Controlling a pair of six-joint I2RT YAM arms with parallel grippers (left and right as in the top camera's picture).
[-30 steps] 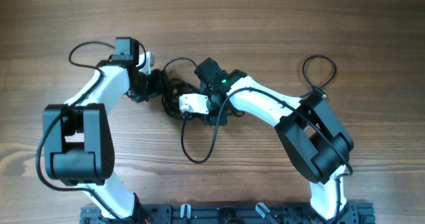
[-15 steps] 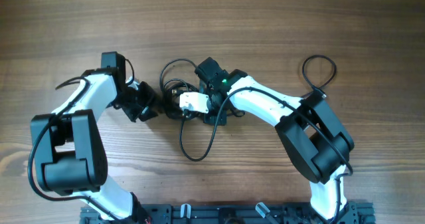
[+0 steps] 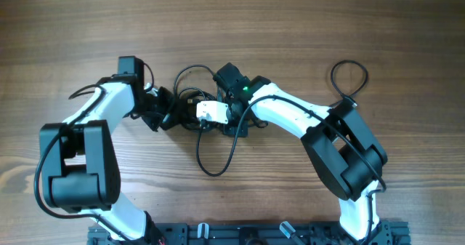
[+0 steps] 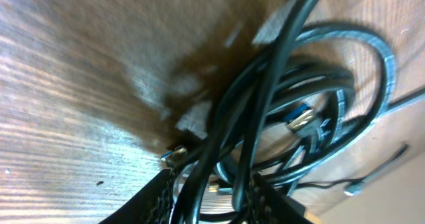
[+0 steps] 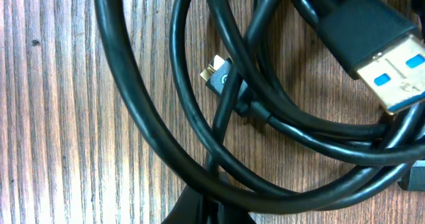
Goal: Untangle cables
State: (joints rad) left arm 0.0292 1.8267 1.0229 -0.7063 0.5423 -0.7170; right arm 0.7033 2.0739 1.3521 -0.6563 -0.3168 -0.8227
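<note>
The cables (image 3: 190, 98) lie as a knotted black bundle at the table's middle, and one long loop (image 3: 218, 161) trails toward the front. My left gripper (image 3: 168, 114) meets the bundle from the left. In the left wrist view it (image 4: 212, 187) is part open around two black strands (image 4: 265, 84) that run up between its fingers (image 4: 159, 197). My right gripper (image 3: 195, 120) reaches in from the right. In the right wrist view it (image 5: 214, 201) is shut on a thin strand (image 5: 222, 117) under crossing loops. A blue-tongued USB plug (image 5: 392, 61) and a small gold-tipped plug (image 5: 214, 71) lie in the tangle.
The wooden table (image 3: 290, 27) stretches all round the bundle. A thicker black wire of the right arm loops at the right (image 3: 349, 78). A black rail (image 3: 247, 234) runs along the front edge between the arm bases.
My left gripper swung down and left off the bundle's upper left, came back in from the left, and its jaws partly closed around the strands. The right arm has not moved.
</note>
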